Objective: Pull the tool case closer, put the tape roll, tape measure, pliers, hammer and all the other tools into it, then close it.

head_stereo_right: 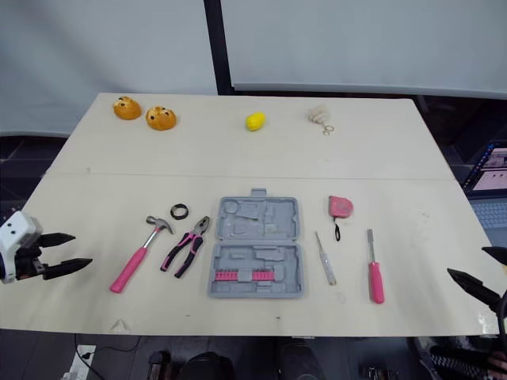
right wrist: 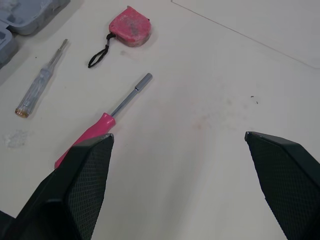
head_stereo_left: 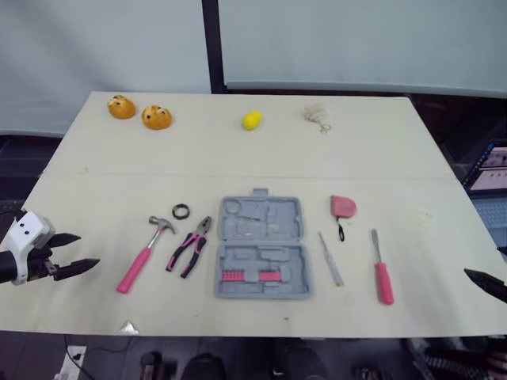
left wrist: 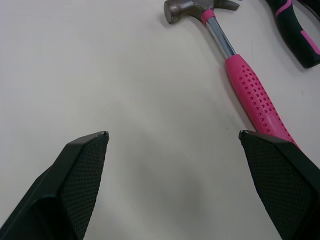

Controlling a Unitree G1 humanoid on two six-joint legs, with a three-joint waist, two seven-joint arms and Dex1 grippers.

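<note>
Nearest, at the table's front left edge, the left gripper (head_stereo_left: pixel 87 249) hovered with its jaws spread and nothing between them, the hammer (head_stereo_left: pixel 144 255) just ahead of it. Rightward lay the black tape roll (head_stereo_left: pixel 181 211), then the pink-and-black pliers (head_stereo_left: pixel 190 247). At the middle of the table (head_stereo_left: pixel 412 158) sat the grey tool case (head_stereo_left: pixel 261 247), open flat with both moulded halves facing up, apart from every tool. Right of it lay the pink tape measure (head_stereo_left: pixel 343 207), a clear-handled screwdriver (head_stereo_left: pixel 331 260) and a pink-handled driver (head_stereo_left: pixel 381 269). Over the front right edge hung the right gripper (head_stereo_right: pixel 467 261), jaws likewise spread and empty. The case looked like stiff, light plastic that should slide readily on the smooth top. The near half's front rim seemed the soundest hold, since the hinged far half might flop if pulled alone.
</note>
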